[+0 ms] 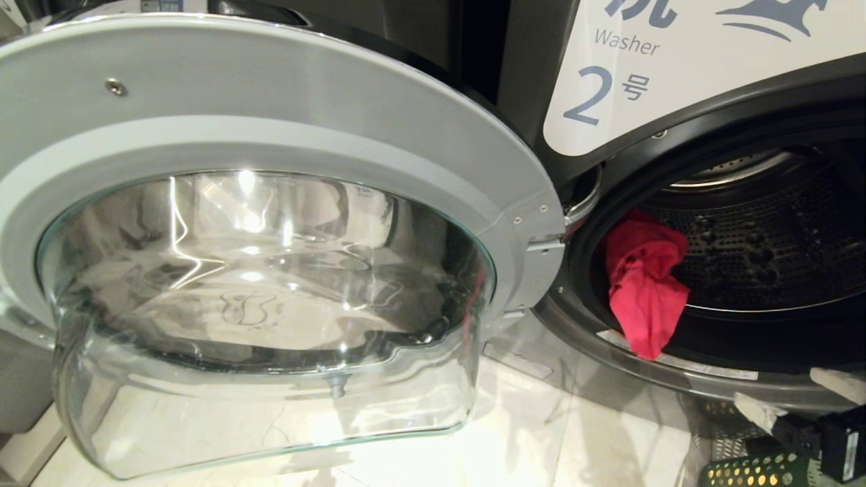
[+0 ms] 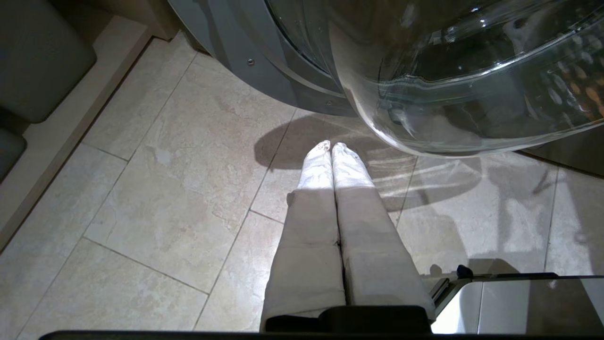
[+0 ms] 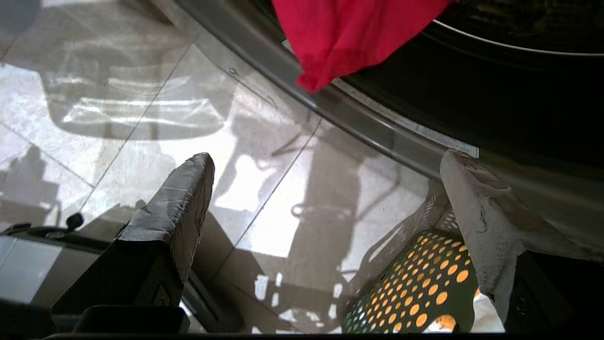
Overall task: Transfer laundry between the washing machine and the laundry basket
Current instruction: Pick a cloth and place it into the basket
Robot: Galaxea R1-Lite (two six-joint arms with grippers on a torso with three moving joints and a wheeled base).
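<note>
1. Red garment (image 1: 644, 284) drapes over the washing machine (image 1: 758, 270) drum's lower-left lip.
2. Soft, light, limp; likely best pinched at the hanging fold.
3. Right gripper (image 3: 330, 198) fingers wide, empty, near laundry basket (image 3: 415, 288).
4. Left gripper (image 2: 332, 156) fingers pressed together, empty.

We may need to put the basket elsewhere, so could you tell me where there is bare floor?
Bare tile lies between the open glass door and the green laundry basket, in front of the washing machine. It is crowded at the drum's rim, where the red garment hangs over and the right gripper hovers.
</note>
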